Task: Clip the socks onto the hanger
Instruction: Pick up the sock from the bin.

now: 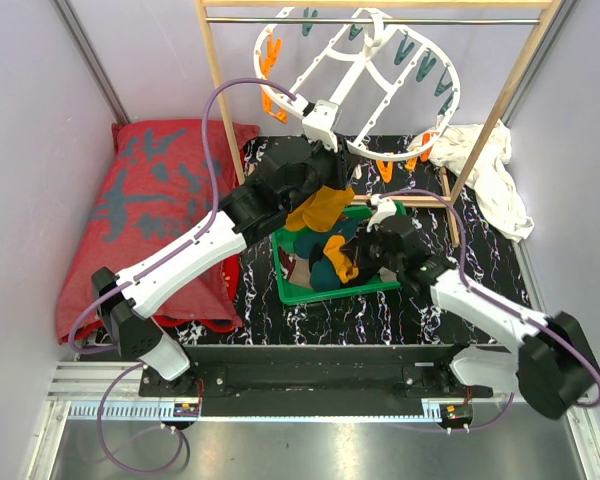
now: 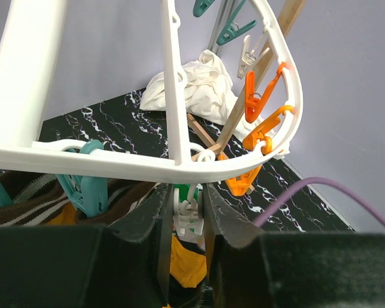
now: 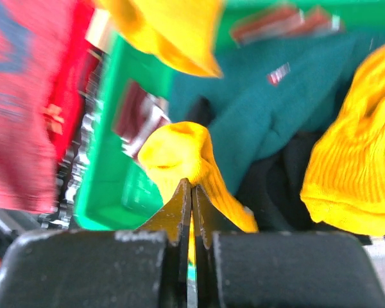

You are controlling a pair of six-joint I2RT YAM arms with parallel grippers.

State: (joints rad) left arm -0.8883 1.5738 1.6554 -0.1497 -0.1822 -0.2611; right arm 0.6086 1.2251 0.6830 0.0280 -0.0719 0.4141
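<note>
The white oval hanger (image 1: 372,75) hangs from the rail at the back, with orange and teal pegs on its rim (image 2: 115,157). My left gripper (image 1: 320,122) (image 2: 185,200) is shut on a white peg (image 2: 190,212) under that rim. A mustard sock (image 1: 320,208) (image 2: 186,260) hangs just below the peg. My right gripper (image 1: 358,256) (image 3: 191,187) is shut on a second mustard sock (image 3: 183,154) (image 1: 338,258) over the green basket (image 1: 292,288). A teal sock (image 3: 263,109) and dark socks lie in the basket.
A light wooden rack frame (image 1: 218,90) stands around the hanger. A white cloth (image 1: 485,175) lies at the back right. A red cloth (image 1: 150,210) lies at the left. The table has a black marbled mat (image 1: 480,250).
</note>
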